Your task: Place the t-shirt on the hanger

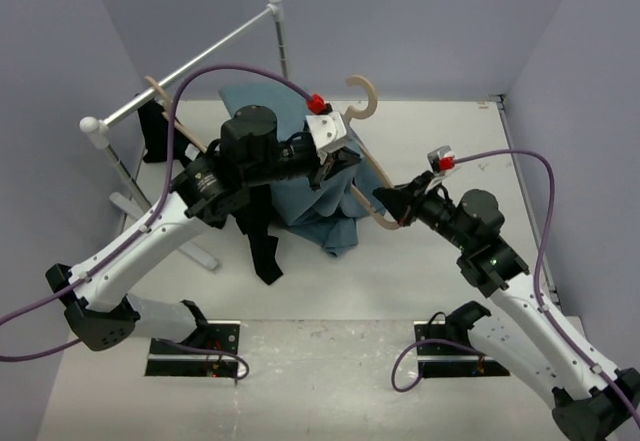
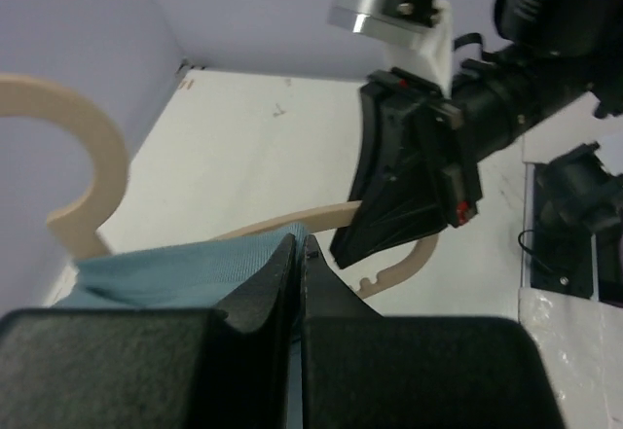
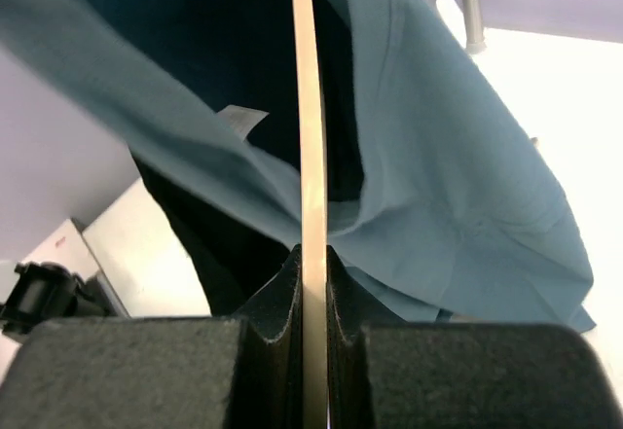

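The blue-teal t-shirt (image 1: 305, 206) hangs bunched in mid-air over the pale tan hanger (image 1: 372, 101), whose hook sticks up above it. My left gripper (image 1: 325, 169) is shut on a fold of the t-shirt (image 2: 175, 268) near the hanger's neck; the hook (image 2: 97, 157) shows to its left. My right gripper (image 1: 386, 201) is shut on the hanger's lower right arm (image 3: 310, 137), which runs straight up between its jaws. The t-shirt (image 3: 458, 176) drapes on both sides of that arm, a white label showing inside. The right gripper also shows in the left wrist view (image 2: 409, 191).
A clothes rail (image 1: 190, 61) with white knobs stands at the back left. A second tan hanger (image 1: 158, 91) hangs on it with a black garment (image 1: 258, 236) trailing down behind the left arm. Walls enclose the table on three sides.
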